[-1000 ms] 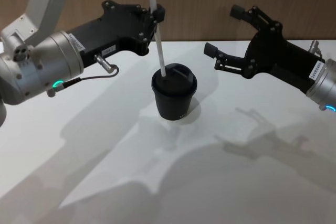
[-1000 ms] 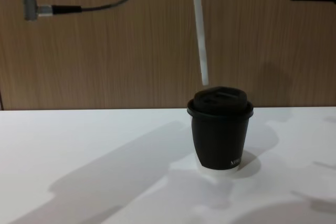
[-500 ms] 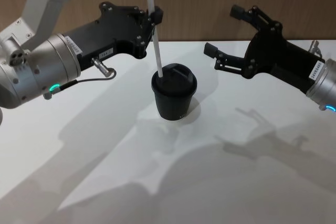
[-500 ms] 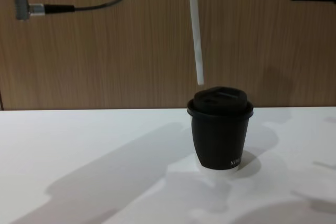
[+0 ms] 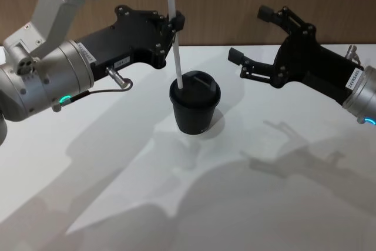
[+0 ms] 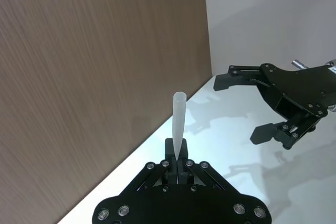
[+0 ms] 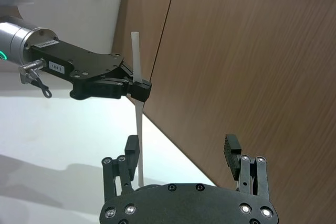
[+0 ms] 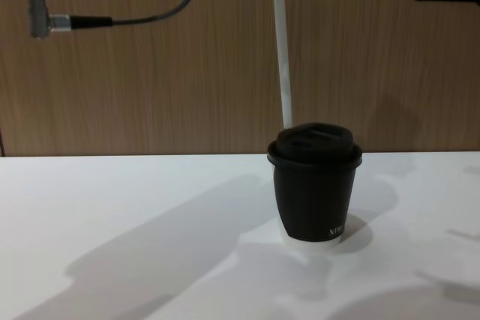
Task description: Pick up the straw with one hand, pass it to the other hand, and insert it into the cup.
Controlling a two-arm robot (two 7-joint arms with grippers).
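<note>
Fingers first: the left gripper (image 5: 175,23), black with a silver wrist and green ring light, has its fingertips pinched tight on the long thin white plastic straw (image 5: 174,38), gripping it fairly high up so most of the tube hangs below. Makes sense to me, since a high grip leaves the lower end free to go into the lid without the gripper bumping anything.

The straw hangs close to upright, and in the chest view its bottom tip sits just above the near-left edge of the domed lid of the small black paper cup (image 8: 314,185). So not inserted yet; I'd say it's lining up over the lid opening.

The right gripper (image 5: 249,39), black and blocky, hovers off to the right of the cup with its fingers spread wide, holding nothing and well apart from the straw.

The cup stands on the white table (image 5: 117,192) with a wood-panel wall (image 8: 150,73) behind. Nothing sits between straw and lid.
</note>
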